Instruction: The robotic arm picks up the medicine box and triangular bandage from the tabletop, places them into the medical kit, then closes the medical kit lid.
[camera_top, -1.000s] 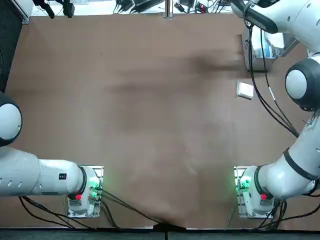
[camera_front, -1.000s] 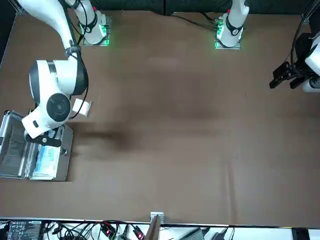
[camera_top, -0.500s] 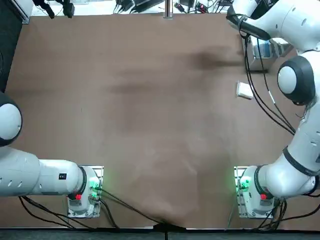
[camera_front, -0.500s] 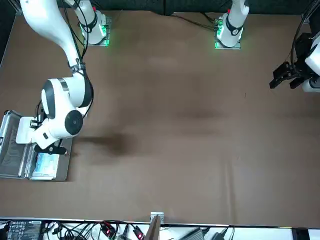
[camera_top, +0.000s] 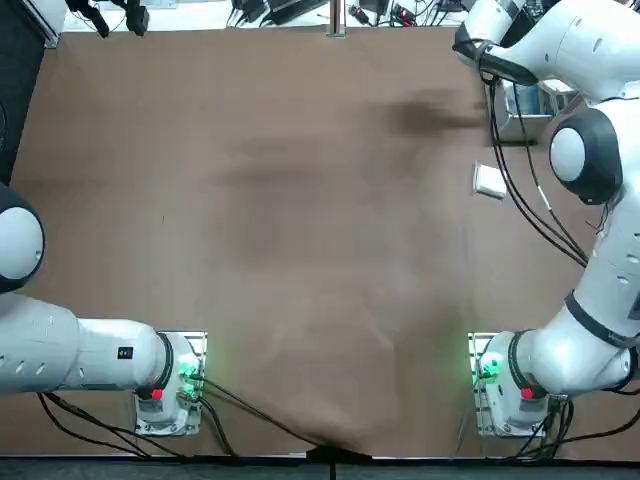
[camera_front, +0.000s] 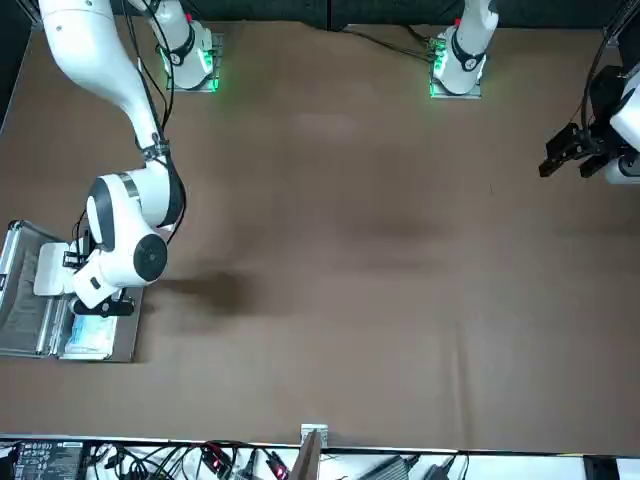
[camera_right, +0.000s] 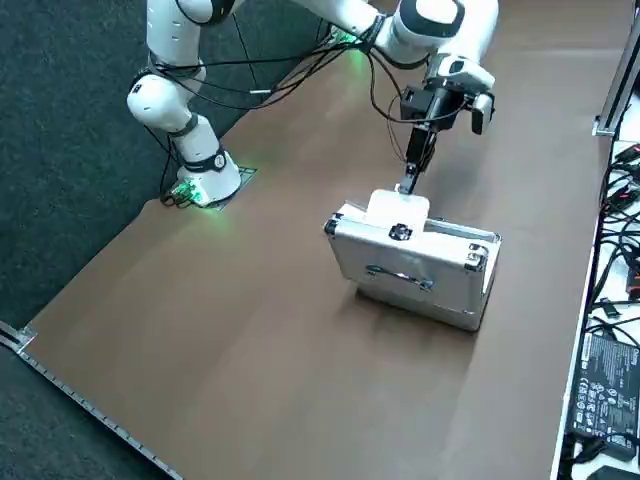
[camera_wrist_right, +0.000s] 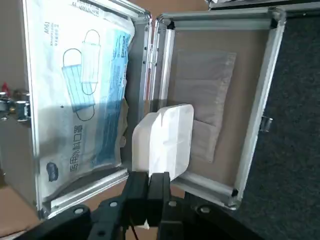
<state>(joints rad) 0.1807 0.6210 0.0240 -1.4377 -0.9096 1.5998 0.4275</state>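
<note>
Here, the right pincer (camera_wrist_right: 159, 181) grasped the triangular bandage (camera_wrist_right: 172, 140) near the hinge of the medical kit (camera_wrist_right: 92, 191), so releasing there could possibly block the lid (camera_wrist_right: 272, 65).

Over the medical kit (camera_front: 125, 335), my right hand (camera_wrist_right: 159, 176) has shifted to my left. The triangular bandage (camera_front: 50, 270), first hidden from the front, now shows above where the kit's halves meet.
</note>
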